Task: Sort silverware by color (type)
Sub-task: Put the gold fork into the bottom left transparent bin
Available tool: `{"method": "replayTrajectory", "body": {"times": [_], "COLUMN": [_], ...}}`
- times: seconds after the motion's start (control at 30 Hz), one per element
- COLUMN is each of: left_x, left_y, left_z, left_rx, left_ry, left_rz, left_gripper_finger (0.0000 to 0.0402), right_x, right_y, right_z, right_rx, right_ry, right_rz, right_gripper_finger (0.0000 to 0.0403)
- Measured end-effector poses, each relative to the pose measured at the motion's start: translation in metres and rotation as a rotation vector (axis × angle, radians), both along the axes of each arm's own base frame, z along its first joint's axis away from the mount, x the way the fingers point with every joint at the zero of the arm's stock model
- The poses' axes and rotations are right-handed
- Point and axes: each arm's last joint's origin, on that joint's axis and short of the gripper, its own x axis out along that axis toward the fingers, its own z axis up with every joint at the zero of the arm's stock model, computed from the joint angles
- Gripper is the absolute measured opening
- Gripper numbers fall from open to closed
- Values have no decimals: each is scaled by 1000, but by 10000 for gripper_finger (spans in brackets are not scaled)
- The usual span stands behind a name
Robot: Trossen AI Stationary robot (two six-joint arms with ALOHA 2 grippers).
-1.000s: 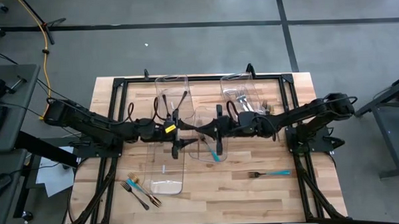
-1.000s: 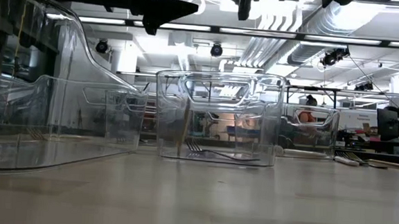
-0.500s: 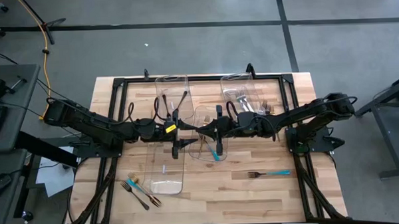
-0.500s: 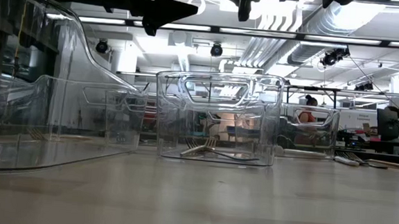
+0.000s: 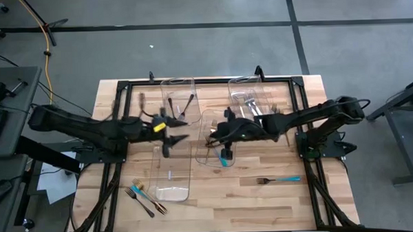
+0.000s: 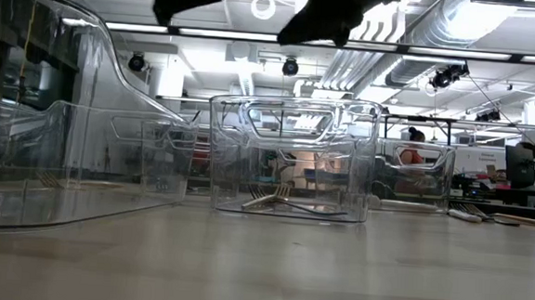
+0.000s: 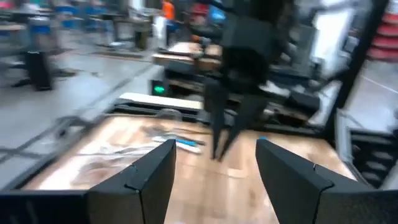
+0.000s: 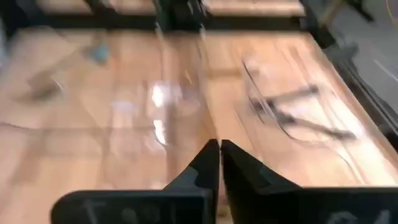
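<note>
Right end effector [image 5: 212, 134] hangs over the middle clear bin [image 5: 216, 144], fingers nearly together and nothing between them; its wrist view shows the two dark tips almost touching above a blurred counter [image 5: 265, 203]. A second ago both end effectors sat close together at the counter's centre. Now the arms are drawing apart: the left end effector [image 5: 172, 131] has swung back toward its own side, above the gap beside the long bin [image 5: 173, 173], fingers spread wide and empty.

Change in the low view: a gold fork [image 6: 266, 197] now lies inside the middle bin, crossing the fork that was already there. It was upright a second ago. Judgement: the left arm has just released that piece, so one more item is sorted.

Contents elsewhere look unchanged:
- black forks [image 5: 185, 103] in the far-left bin
- silver pieces [image 5: 251, 102] in the far-right bin
- teal-handled piece [image 5: 225, 157] in the middle bin's near end

Still loose on the counter: a teal-handled fork [image 5: 277, 179] near the right front, and a small cluster of forks [image 5: 144, 197] at the left front beside the long bin. Judgement: task is partway done; those loose pieces remain to be picked.
</note>
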Motion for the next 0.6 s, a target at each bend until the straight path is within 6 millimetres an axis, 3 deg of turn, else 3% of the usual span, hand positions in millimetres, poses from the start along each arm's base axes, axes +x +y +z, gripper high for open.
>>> {"method": "replayTrajectory", "body": {"times": [0.13,0.23,0.33,0.43,0.6], "left_x": [-20,-29,-32,-32,-32], "left_y": [3,5,6,4,1], "left_z": [-5,-6,-6,-6,-7], "left_rx": [-2,-8,-9,-9,-1], "left_ry": [-36,-69,-74,-72,-62], "left_rz": [75,115,127,110,94], "left_gripper_finger": [213,213,213,213,213], "right_x": [13,25,41,56,75], "right_y": [-9,-17,-23,-27,-36], "right_z": [6,-9,-26,-47,-71], "right_rx": [-39,-119,-188,-254,-308], "right_ry": [229,466,597,687,751], "right_rz": [25,131,277,374,456], "right_gripper_finger": [75,128,166,188,189]}}
